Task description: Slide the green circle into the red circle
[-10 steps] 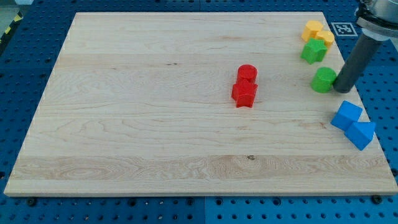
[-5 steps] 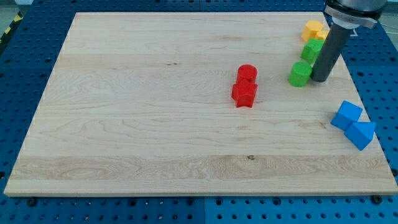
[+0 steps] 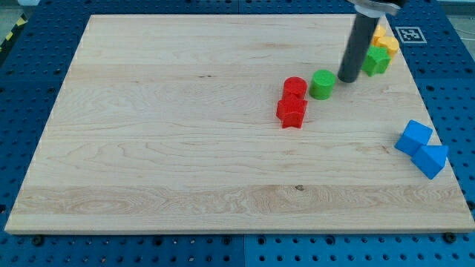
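The green circle lies on the wooden board just to the right of the red circle, with a narrow gap between them. My tip is just to the right of the green circle, slightly apart from it. The dark rod rises from the tip to the view's top. A red star-shaped block sits directly below the red circle, touching it.
A green block and yellow blocks sit near the board's top right corner, partly behind the rod. Two blue blocks lie at the right edge. The board's edge runs along the view's bottom.
The rod has moved left across the board, pushing the green circle left from near the right edge to just beside the red circle. The other blocks have not moved.
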Available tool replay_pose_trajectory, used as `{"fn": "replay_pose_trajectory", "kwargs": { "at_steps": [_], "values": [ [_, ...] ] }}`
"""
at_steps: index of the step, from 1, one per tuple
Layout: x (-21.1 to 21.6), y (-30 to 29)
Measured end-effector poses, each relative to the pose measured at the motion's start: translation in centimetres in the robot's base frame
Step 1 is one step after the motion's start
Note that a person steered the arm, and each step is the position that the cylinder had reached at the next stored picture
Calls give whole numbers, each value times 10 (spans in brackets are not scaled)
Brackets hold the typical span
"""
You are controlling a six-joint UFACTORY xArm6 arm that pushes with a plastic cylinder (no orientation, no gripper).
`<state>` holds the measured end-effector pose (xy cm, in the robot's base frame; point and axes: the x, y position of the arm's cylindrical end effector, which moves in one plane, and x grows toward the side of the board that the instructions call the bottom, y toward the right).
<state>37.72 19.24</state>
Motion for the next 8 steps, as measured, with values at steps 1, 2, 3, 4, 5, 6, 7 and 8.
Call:
{"fn": "replay_pose_trajectory", "kwargs": {
  "at_steps": [1,2,3,4,5,6,7,8],
  "values": [
    [42,0],
    [43,-28],
    [28,-40],
    [26,-40],
    [19,-19],
    [13,-33],
    [12,-62],
    [8,-62]
  ]
}}
